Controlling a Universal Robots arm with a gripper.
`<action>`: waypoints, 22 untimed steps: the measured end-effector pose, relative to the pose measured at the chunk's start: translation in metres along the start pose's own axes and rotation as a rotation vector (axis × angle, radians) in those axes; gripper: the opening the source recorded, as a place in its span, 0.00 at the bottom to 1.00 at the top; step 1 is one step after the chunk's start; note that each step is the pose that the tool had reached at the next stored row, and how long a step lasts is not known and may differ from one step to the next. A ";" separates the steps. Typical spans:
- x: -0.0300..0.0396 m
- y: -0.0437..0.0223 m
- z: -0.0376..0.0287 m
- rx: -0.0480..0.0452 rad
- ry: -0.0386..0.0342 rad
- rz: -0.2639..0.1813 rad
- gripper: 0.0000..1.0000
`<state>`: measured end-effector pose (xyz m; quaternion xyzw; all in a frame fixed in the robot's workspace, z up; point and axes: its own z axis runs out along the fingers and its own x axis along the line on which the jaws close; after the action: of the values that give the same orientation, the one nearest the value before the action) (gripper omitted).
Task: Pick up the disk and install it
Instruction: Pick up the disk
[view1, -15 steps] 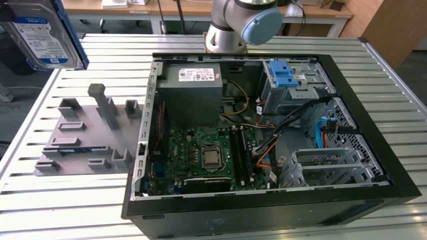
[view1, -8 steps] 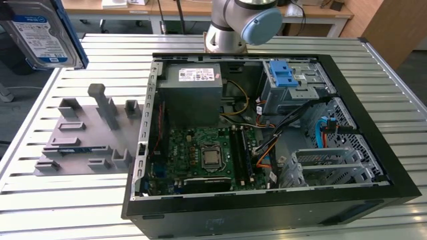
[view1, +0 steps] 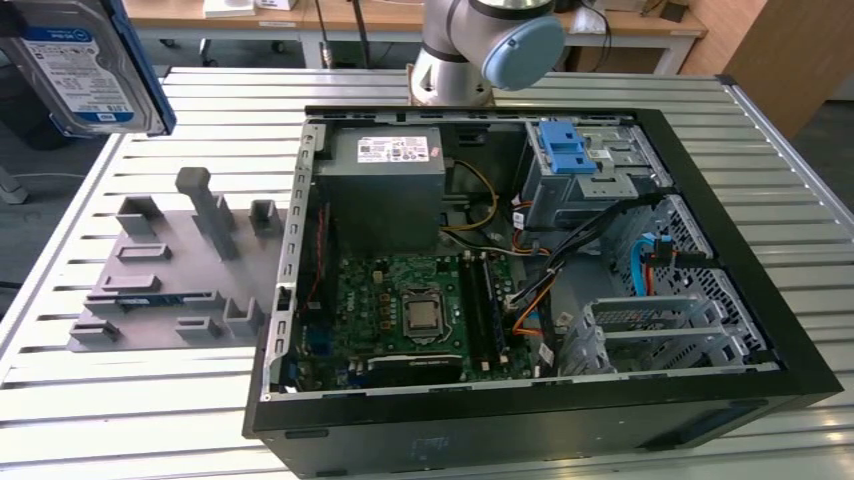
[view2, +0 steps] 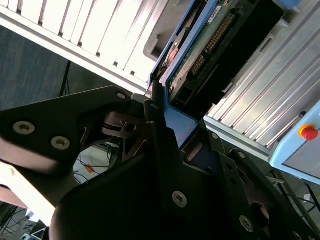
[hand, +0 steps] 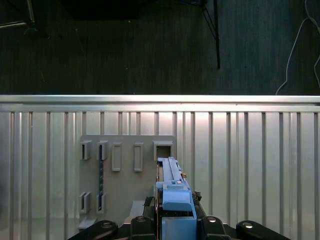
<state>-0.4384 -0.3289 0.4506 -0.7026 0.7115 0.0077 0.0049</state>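
Note:
The disk (view1: 78, 62) hangs high above the slatted table at the exterior view's left, its blue-and-white label facing the camera and a blue bracket round its edges. In the second wrist view my gripper (view2: 170, 122) is shut on the disk (view2: 210, 47), black fingers (view2: 156, 120) pressing on the blue bracket, the circuit-board side showing. In the first wrist view the disk (hand: 170, 182) is seen edge-on, sticking out of the gripper (hand: 175, 222) above the grey fixture plate (hand: 125, 190).
An open computer case (view1: 747, 250) lies on the table, with a grey power-supply box (view1: 380, 180), a metal cage with a blue latch (view1: 581, 160) and a motherboard (view1: 414, 310). The grey fixture plate (view1: 174, 270) sits beside it. A red stop button (view2: 309, 132) is nearby.

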 end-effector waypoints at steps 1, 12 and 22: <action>0.0000 0.0000 -0.0003 0.0000 0.0000 0.000 0.36; -0.0001 0.0000 -0.0059 0.0000 0.0000 0.000 0.36; -0.0002 0.0000 -0.0111 -0.0001 0.0000 0.000 0.36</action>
<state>-0.4384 -0.3289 0.4617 -0.7027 0.7115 0.0077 0.0049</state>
